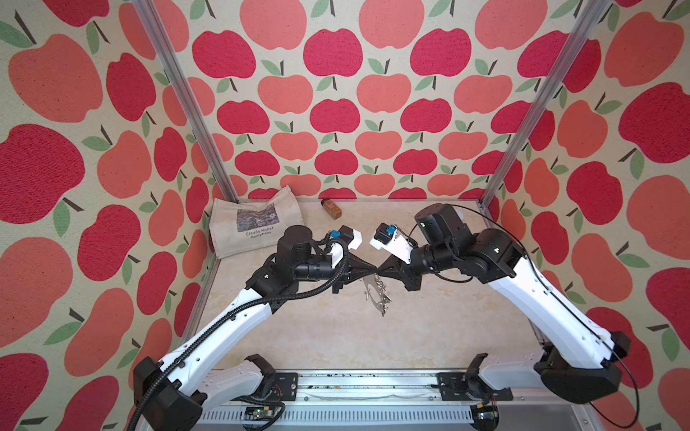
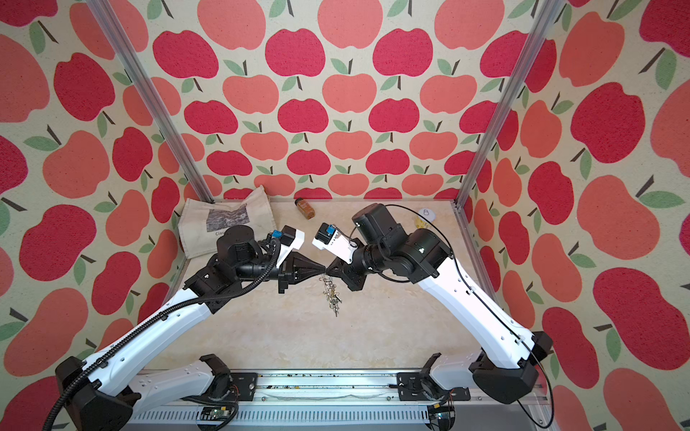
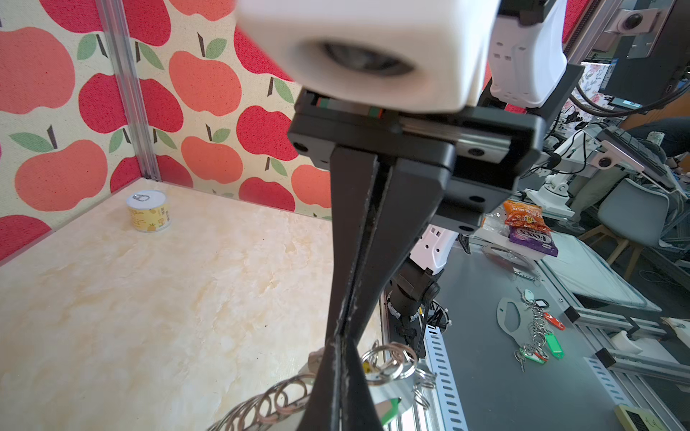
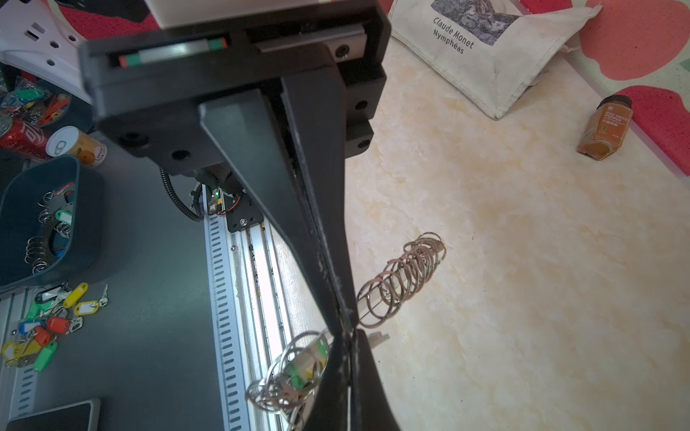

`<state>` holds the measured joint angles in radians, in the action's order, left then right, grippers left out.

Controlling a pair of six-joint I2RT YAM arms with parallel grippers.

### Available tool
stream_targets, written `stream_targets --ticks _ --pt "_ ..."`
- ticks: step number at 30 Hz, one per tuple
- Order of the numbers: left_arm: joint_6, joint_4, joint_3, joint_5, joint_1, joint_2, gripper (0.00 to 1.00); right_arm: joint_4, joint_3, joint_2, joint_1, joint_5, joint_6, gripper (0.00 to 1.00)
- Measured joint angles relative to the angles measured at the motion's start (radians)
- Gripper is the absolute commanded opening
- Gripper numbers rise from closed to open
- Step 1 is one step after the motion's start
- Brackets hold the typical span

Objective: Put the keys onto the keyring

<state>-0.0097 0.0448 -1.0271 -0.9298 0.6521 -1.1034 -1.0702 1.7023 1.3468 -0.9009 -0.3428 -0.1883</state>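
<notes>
In both top views, two black-and-white arms reach in from the lower corners and meet tip to tip at the centre of the frame, above a pale marbled surface (image 1: pixel 336 336). The left gripper (image 1: pixel 373 268) and the right gripper (image 1: pixel 381 269) are both clenched, points touching. From that meeting point the keyring (image 1: pixel 372 290) hangs in the air. It is a grey metal plate with silver split rings bunched along its right edge. In a top view the keyring (image 2: pixel 331 294) shows edge-on. The keys are too small to pick out here. A cream tote bag (image 1: pixel 254 227) lies at the upper left of the surface, a brown spice bottle (image 1: pixel 331 208) just right of it.

Left wrist view: the right gripper (image 3: pixel 341 322) comes down from the top of the frame and the left gripper (image 3: pixel 336 345) rises from the bottom edge. Both are pressed shut, meeting at lower centre. Split rings of the keyring (image 3: pixel 388 360) crowd beside the tips. A small can (image 3: pixel 148 211) stands at the left.

Right wrist view: the left gripper (image 4: pixel 345 319) descends from the top and the right gripper (image 4: pixel 354 345) rises from the bottom. The right gripper grasps the keyring (image 4: pixel 401 276), whose row of rings stretches toward the right; what the left pinches is hidden. The keys (image 4: pixel 303 360) — a blurred pale tag — hang inside a ring at lower centre, just left of the tips.
</notes>
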Motion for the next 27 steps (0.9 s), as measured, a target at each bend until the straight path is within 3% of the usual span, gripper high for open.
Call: stream_targets --ticks 10,23,27 --pt "0.000 -0.004 -0.001 0.003 0.000 0.005 0.00 0.006 0.000 -0.004 0.000 -0.001 0.000 0.01" --pt "0.000 -0.005 -0.034 0.005 0.000 0.032 0.00 0.064 0.000 -0.037 0.000 -0.017 0.008 0.33" --pt "0.000 -0.005 -0.043 0.005 0.000 0.042 0.00 0.083 -0.001 -0.053 0.000 -0.016 0.008 0.37"
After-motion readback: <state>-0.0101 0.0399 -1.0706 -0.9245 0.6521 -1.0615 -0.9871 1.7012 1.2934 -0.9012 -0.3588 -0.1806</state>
